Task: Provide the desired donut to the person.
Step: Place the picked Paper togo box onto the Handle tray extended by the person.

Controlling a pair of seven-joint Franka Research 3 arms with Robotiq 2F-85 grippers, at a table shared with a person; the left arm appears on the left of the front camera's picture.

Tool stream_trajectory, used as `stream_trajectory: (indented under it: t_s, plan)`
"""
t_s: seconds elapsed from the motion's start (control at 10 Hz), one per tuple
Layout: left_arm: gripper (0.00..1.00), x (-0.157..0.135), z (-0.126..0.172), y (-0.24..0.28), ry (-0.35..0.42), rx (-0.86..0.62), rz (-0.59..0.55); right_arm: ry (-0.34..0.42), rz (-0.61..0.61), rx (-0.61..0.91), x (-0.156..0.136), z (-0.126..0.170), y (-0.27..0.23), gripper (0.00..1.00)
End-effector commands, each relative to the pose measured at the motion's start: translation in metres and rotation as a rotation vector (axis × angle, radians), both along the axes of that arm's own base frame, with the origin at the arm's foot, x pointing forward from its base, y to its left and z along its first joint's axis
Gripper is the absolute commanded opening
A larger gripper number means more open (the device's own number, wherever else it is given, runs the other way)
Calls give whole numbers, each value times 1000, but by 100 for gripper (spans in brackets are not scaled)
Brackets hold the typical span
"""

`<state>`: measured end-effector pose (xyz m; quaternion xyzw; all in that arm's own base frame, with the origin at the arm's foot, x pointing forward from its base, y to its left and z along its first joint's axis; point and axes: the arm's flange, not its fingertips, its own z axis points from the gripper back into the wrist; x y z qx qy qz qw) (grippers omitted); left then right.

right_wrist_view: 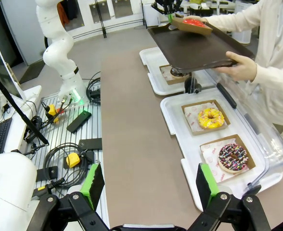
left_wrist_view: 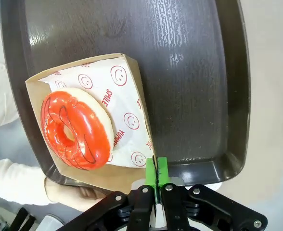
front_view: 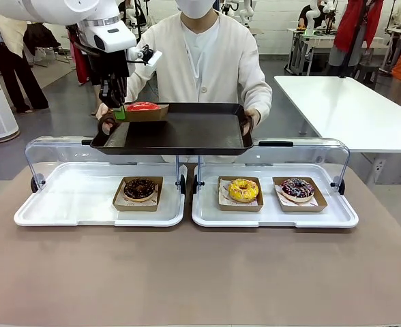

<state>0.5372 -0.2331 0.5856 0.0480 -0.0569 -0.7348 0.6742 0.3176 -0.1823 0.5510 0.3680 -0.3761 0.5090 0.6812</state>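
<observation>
Red-glazed, the donut [left_wrist_view: 76, 130] is seen in its cardboard boat [left_wrist_view: 142, 115] at a corner of the dark tray [left_wrist_view: 194, 72], which is held up by the person [front_view: 200, 61]. The boat's corner is clamped between the pads of the left hand [left_wrist_view: 156, 166]. The right hand [right_wrist_view: 149, 182] is spread wide apart above the counter [right_wrist_view: 141, 144].

Lying side by side on the desk [front_view: 187, 286]: left case [front_view: 64, 204] and right case [front_view: 337, 216], lids [front_view: 57, 153] standing open behind them. Sitting boxed at the left case's right end: first donut [front_view: 140, 189]. Sitting boxed in the right case: second donut [front_view: 243, 189] toward the left end, third donut [front_view: 297, 189] just right of it. Hovering above and behind the cases: a tray [front_view: 187, 129], being held at both ends by the person [front_view: 200, 61] standing across the desk. Hanging over the tray's left end: a box [left_wrist_view: 132, 96] with the tray donut [left_wrist_view: 76, 130] in it, one corner being pinched between the left fingers [left_wrist_view: 161, 168].
</observation>
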Motion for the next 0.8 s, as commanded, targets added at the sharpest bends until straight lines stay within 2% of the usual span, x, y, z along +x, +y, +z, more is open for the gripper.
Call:
stream_trajectory:
  t_s: [0.0, 0.4, 0.5, 0.6, 0.7]
  plan:
    - [1, 11, -2, 1, -18, 20, -10, -4, 2, 9, 0, 0, 0, 100]
    - [1, 19, -19, 4, 5, 18, -11, -4, 2, 9, 0, 0, 0, 100]
    - [47, 19, -20, 4, 9, 12, -5, -4, 2, 9, 0, 0, 0, 100]
    - [60, 19, -20, 4, 11, 13, -7, -4, 2, 9, 0, 0, 0, 100]
    - [100, 19, -20, 4, 13, 16, -10, -4, 2, 9, 0, 0, 0, 100]
